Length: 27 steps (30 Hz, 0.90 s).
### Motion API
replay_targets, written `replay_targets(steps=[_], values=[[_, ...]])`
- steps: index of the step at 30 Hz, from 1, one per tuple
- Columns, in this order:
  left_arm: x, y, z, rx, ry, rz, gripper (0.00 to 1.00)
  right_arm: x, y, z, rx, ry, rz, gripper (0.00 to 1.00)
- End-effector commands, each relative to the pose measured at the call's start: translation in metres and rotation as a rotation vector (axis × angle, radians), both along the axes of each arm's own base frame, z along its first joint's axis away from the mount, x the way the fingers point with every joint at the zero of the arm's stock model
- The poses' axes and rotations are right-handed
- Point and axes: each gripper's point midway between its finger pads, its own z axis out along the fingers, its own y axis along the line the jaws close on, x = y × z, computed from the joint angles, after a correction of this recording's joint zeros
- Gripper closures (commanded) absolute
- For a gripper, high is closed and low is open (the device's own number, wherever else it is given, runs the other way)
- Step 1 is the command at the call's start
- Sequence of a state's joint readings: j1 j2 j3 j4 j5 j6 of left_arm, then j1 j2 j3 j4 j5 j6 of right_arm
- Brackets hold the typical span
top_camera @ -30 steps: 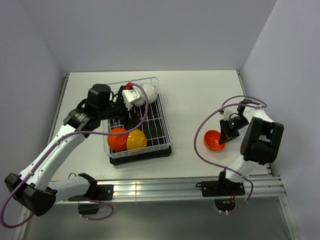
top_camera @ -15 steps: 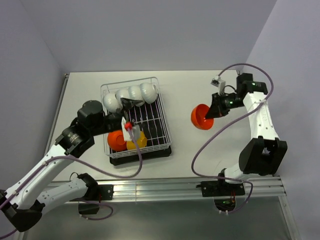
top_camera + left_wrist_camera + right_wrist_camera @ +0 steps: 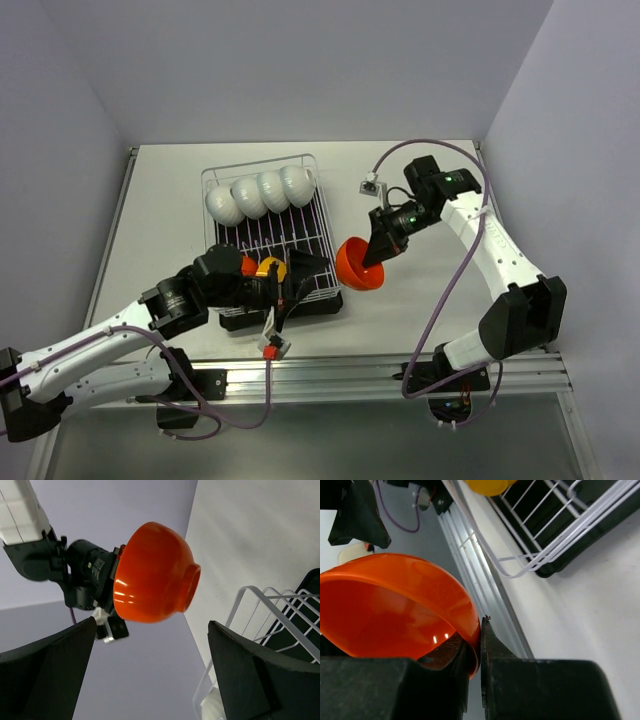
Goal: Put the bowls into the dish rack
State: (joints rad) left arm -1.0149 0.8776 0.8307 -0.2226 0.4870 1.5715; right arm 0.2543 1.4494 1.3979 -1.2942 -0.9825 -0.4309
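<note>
Right arm has swung in toward the dish rack [image 3: 291, 236]. My left gripper [image 3: 305, 268] gapes empty over the near end, part-hiding the yellow bowl [image 3: 270, 266]. White bowls [image 3: 260, 194] line the far end. My right gripper [image 3: 378, 250] pinches the rim of the glossy red-orange bowl [image 3: 357, 270], tilted, just right of the rack.

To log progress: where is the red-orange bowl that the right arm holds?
In the top view, the red-orange bowl sits right of centre, gripped at its rim by the right hand, just beside the near right corner of the dish rack.
</note>
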Motion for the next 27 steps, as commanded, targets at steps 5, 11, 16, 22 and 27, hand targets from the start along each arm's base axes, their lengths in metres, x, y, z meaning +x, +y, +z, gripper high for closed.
replay_targets(steps=[5,11,16,22,27], values=[[-0.011,-0.014,0.008,0.001,-0.169,-0.071,0.0,-0.023,0.026,-0.002,0.034,0.061,0.06,1.0],[-0.013,-0.02,-0.004,0.044,-0.219,-0.103,0.01,-0.031,0.037,-0.002,0.02,0.067,0.094,1.0],[-0.017,-0.025,-0.012,0.068,-0.21,-0.121,0.01,-0.037,0.04,-0.005,0.006,0.08,0.113,1.0],[-0.022,-0.028,-0.017,0.086,-0.204,-0.139,0.01,-0.039,0.043,-0.004,0.011,0.102,0.124,1.0],[-0.021,-0.029,-0.013,0.091,-0.189,-0.128,0.18,-0.04,0.043,-0.006,0.01,0.11,0.129,1.0]])
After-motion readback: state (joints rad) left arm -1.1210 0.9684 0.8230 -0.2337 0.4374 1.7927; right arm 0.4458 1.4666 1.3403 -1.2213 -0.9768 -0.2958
